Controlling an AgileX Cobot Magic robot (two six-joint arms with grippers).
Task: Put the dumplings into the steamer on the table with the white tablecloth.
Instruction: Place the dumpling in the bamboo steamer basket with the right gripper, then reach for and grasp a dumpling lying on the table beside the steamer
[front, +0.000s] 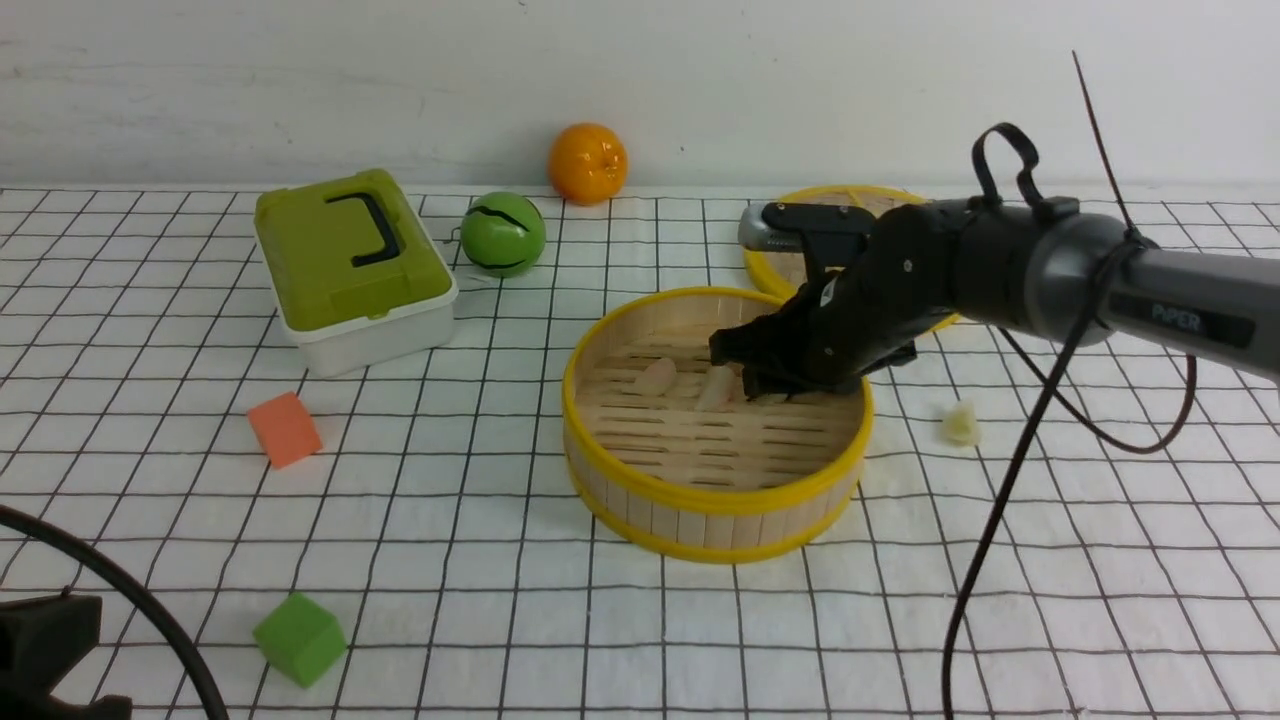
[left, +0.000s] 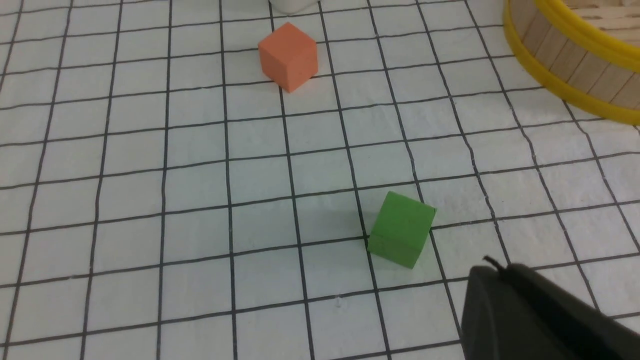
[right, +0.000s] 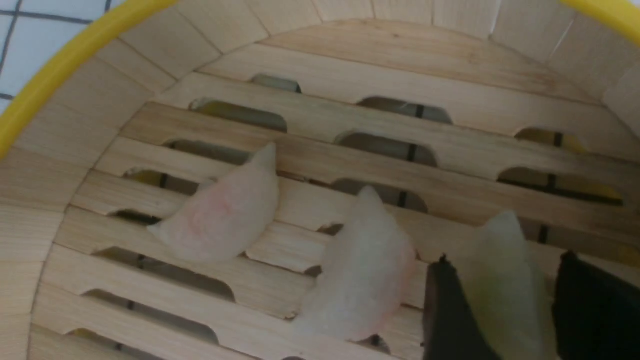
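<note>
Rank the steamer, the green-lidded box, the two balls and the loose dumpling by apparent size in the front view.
1. steamer
2. green-lidded box
3. green ball and orange ball: about alike; the orange one sits farther back, so unranked
4. loose dumpling

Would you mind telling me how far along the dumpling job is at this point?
Done: a pink dumpling and a paler dumpling lie on the floor of the steamer. In hand: a pale green dumpling sits inside between the fingers of the right gripper; whether it is released, I cannot tell. Left: the last dumpling lies on the tablecloth, right of the steamer.
</note>
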